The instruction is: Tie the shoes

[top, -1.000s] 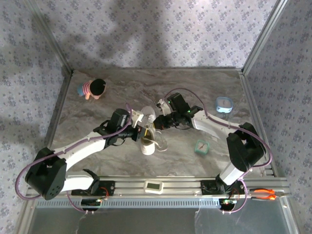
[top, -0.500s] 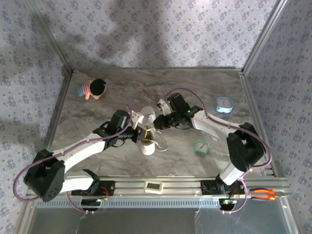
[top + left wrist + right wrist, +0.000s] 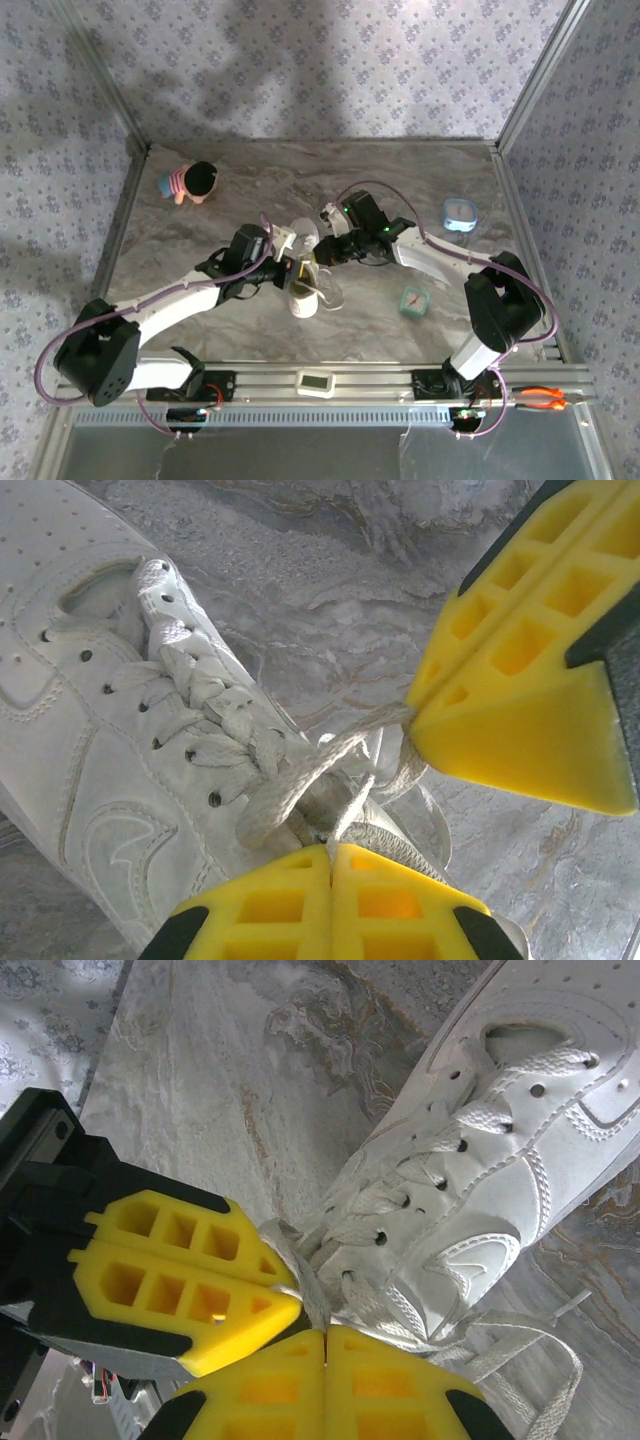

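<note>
Sneaker [image 3: 303, 302] lies in the middle of the table [image 3: 230, 190], with its long axis running near to far and the toe, as it seems, toward the far side. The left arm stretches diagonally from its near-left base, and the right arm bends at the elbow and reaches to the left. The left gripper [image 3: 330, 848] and the right gripper [image 3: 325, 1335] meet over it, each one pressed together on the laces [image 3: 300, 780]. A stitched curved mark [image 3: 125, 845] is on the side.
</note>
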Motion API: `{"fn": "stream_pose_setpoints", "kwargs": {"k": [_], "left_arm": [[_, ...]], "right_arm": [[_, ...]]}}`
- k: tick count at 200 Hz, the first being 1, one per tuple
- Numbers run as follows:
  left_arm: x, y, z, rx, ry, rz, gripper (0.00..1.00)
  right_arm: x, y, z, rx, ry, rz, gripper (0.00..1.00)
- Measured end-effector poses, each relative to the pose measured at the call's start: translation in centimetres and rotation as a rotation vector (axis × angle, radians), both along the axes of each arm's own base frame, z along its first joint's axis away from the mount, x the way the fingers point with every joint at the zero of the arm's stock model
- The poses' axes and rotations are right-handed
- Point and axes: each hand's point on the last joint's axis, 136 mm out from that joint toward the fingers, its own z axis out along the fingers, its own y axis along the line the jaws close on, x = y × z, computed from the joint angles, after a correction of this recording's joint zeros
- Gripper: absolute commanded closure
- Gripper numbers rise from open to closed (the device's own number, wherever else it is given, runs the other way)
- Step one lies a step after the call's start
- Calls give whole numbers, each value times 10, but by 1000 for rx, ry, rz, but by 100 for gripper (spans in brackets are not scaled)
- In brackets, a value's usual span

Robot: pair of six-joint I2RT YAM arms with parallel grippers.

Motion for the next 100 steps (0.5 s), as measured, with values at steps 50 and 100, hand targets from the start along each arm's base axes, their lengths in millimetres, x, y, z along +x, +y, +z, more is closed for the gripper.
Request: {"fn": "stream_pose_setpoints", "kwargs": {"k": [50, 100], "left_arm": [[7, -8, 0, -11, 8, 7, 100], [11, -10, 0, -14, 23, 19, 100]], "right_arm": [[-1, -3, 1, 14, 13, -25, 74], [4, -17, 12, 56, 18, -90, 59]]}}
